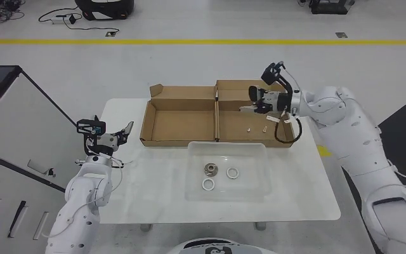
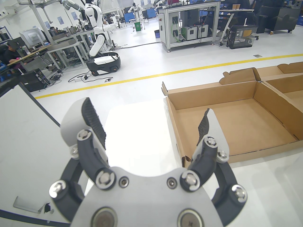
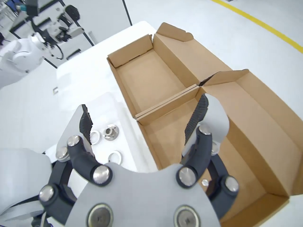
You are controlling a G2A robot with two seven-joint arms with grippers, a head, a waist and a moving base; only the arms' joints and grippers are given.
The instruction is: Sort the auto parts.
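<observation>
Hovering the released right gripper over the right cardboard box, apart from the metal hub and two white rings lying in the clear tray, probably risking clipping the tray's rim or skidding a ring on descent.

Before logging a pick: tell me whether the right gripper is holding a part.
No, the right gripper is open over the cardboard box, with nothing between its fingers.

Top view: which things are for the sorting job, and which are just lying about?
For the job: metal hub, white ring beside it, other white ring, clear tray, empty cardboard box, second cardboard box.
Just lying about: floor power strip, small floor plate.
</observation>
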